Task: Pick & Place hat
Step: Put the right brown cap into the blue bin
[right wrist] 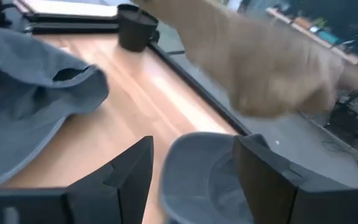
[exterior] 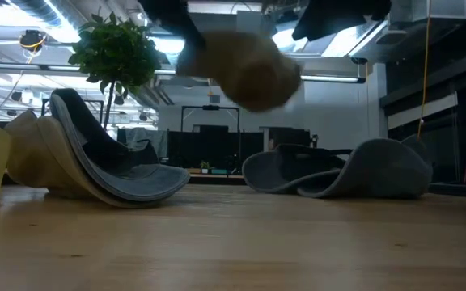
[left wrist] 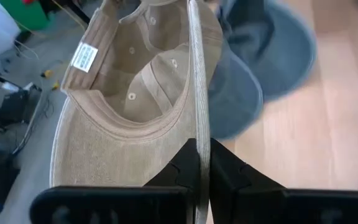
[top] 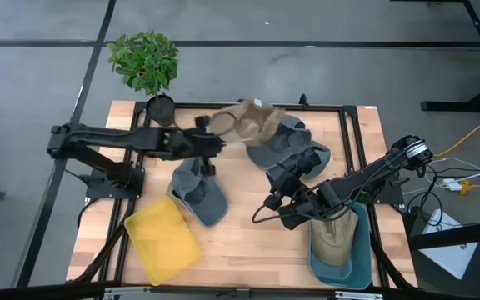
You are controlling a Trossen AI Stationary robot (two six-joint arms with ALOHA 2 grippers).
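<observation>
A tan cap [top: 250,122] hangs in the air over the table's far middle, held by my left gripper [top: 212,138], which is shut on it. In the left wrist view its inside and white label [left wrist: 84,56] face the camera. The low view shows it blurred and clear of the table [exterior: 249,73]. Grey hats [top: 294,150] are piled below and right of it, resting on the wood. Another grey hat [top: 200,193] lies brim-down near the left middle. My right gripper [top: 272,202] is open near the pile's near side, a grey hat [right wrist: 197,177] just beyond its fingers. My left gripper pinches the tan cap's brim edge [left wrist: 198,134] between its two fingers, coming level from the table's left. The brim stands on edge in the hold. The cap is lifted clear, with its crown stretching away past the fingertips.
A yellow bin [top: 158,242] sits at the near left. A blue bin [top: 352,265] at the near right holds a tan hat [top: 333,236]. A potted plant [top: 147,65] stands at the far left corner. Bare wood lies in the near middle.
</observation>
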